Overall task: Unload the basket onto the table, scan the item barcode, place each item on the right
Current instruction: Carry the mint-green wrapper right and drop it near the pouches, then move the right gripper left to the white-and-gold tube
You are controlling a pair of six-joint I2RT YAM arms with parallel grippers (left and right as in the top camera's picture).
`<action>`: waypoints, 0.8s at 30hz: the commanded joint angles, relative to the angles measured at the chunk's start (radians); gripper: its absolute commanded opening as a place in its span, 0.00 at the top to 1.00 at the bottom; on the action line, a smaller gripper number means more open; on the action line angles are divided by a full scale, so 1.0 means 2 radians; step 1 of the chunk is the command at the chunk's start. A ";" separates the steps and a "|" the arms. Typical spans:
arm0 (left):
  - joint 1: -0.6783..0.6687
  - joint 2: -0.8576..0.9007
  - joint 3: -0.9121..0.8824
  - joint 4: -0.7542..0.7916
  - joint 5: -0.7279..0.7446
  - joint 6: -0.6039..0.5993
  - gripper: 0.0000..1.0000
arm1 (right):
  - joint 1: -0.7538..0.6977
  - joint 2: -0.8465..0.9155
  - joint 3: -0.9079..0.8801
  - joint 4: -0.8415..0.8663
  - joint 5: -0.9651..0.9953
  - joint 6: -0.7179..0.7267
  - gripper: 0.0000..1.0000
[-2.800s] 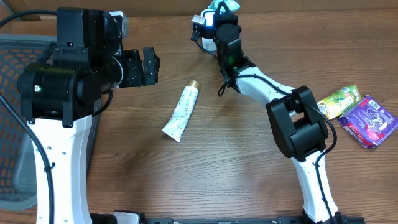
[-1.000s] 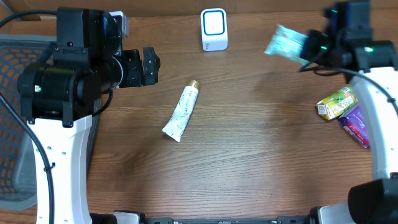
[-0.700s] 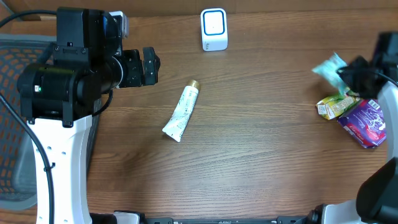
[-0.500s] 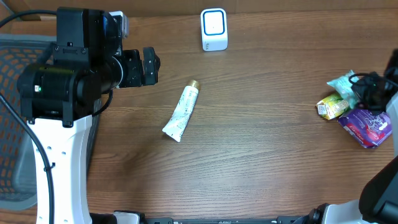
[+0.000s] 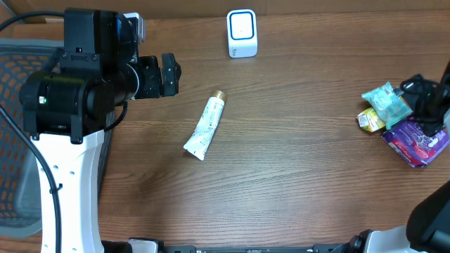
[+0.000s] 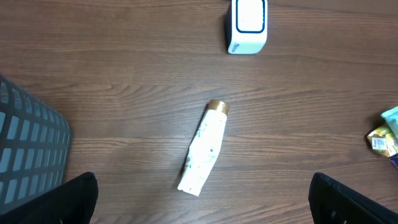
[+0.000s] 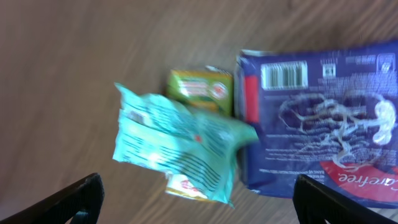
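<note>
one tube (image 5: pixel 205 128) mid-bench, long axis slanted, cap toward scanner (image 5: pixel 242 33). left tool (image 5: pixel 169 76) nearer, up-left of it, wide open, empty. right tool (image 7: pixel 198 180) well apart, spread wide above pouch (image 5: pixel 386 103), gripping nothing.

A teal crinkled plastic packet (image 7: pixel 177 146) with dark print; a purple glossy pouch (image 7: pixel 323 118) with a white barcode; a white squeeze tube (image 5: pixel 204 126), green-flecked, gold-capped.

Teal packet (image 7: pixel 177 146) over green pkt (image 7: pixel 202 90); purple pack (image 7: pixel 323 134) w/ barcode (image 7: pixel 285 76) beside; fingers (image 7: pixel 68 199) apart.
</note>
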 commanded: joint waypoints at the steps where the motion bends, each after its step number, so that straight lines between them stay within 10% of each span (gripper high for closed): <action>1: -0.001 0.003 0.005 0.001 -0.002 0.009 0.00 | 0.006 -0.013 0.058 -0.014 -0.033 -0.023 0.03; 10: -0.001 0.003 0.005 0.000 -0.002 0.009 0.00 | 0.106 -0.014 0.081 0.005 -0.201 -0.058 0.00; 24: -0.001 0.003 0.005 0.001 -0.002 0.009 0.01 | 0.352 0.088 0.066 0.088 -0.187 0.029 0.00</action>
